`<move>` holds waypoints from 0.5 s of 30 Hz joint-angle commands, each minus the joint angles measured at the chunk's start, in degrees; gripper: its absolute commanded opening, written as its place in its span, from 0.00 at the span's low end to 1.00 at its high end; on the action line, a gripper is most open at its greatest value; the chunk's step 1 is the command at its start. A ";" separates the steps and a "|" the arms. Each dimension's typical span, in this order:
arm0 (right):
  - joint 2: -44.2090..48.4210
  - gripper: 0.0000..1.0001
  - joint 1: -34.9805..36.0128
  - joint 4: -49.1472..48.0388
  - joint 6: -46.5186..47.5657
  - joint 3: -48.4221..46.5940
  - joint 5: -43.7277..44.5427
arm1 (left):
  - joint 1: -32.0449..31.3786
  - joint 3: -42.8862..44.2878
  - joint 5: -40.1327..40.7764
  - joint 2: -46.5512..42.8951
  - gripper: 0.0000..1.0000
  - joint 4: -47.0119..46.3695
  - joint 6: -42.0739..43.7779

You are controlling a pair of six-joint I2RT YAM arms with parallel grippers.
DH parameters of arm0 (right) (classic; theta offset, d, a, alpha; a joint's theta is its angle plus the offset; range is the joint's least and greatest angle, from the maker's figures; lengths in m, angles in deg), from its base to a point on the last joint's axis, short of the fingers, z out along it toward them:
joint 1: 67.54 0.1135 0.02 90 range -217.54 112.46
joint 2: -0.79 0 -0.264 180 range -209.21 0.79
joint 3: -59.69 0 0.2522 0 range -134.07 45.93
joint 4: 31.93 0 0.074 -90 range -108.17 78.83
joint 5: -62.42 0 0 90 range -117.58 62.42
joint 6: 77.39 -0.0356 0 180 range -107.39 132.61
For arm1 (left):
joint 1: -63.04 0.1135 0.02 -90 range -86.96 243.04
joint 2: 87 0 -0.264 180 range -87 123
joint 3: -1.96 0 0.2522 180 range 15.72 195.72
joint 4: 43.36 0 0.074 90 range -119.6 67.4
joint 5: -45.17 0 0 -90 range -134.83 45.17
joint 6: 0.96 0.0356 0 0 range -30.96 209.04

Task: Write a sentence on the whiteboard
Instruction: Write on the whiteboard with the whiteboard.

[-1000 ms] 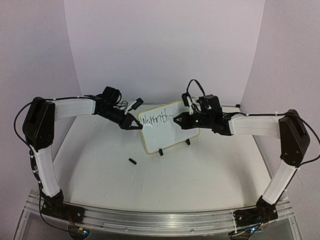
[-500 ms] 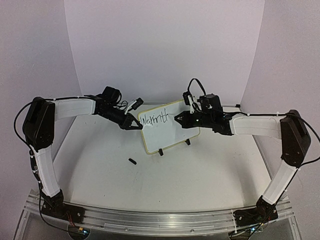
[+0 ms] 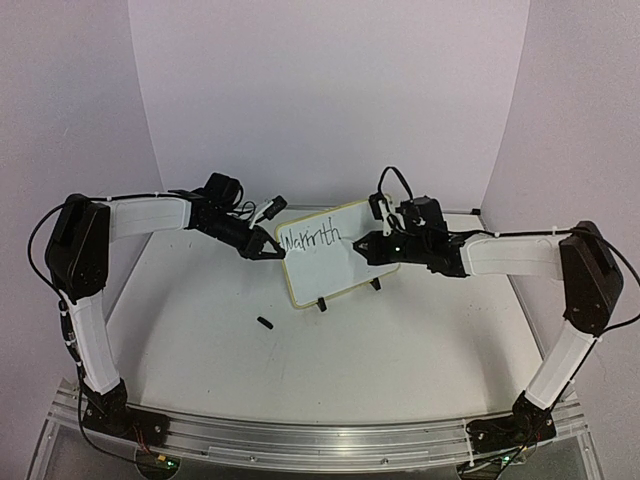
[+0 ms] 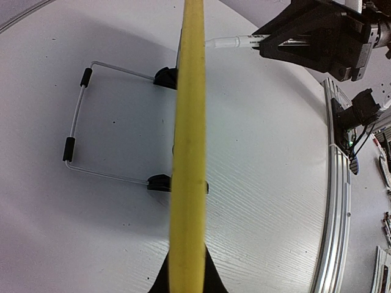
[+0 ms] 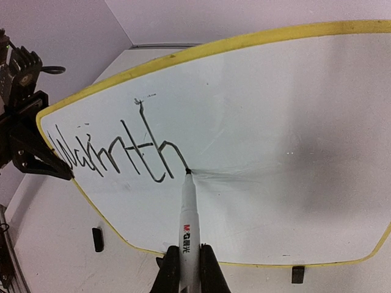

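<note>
On the white bench (image 3: 400, 340), one whiteboard (image 3: 335, 265): my left jaws clamp its rim, my right jaws clamp one marker (image 5: 188, 207) touching it.

White table (image 3: 420, 340) bearing whiteboard (image 3: 325, 268), small black piece (image 3: 265, 322)

White whiteboard (image 5: 293, 122) w/ yellow rim (image 5: 201, 52), blk word (image 5: 116, 152), white marker (image 5: 188, 204), white table (image 3: 400, 340)

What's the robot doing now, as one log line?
left gripper: holds whiteboard rim | right gripper: holds marker, tip on whiteboard | written: Warmth
</note>
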 commanded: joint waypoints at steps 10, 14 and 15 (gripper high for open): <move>2.58 0.00 -0.28 -0.70 -0.72 1.73 0.67 | -2.62 -0.38 2.81 2.84 0.00 7.11 0.90; 3.34 0.00 -0.28 -0.66 -0.67 1.82 -0.22 | -2.67 -0.21 3.09 2.94 0.00 7.24 0.82; 3.75 0.00 -0.28 -0.62 -0.66 1.91 -0.42 | -2.68 -0.27 3.19 2.89 0.00 7.25 0.82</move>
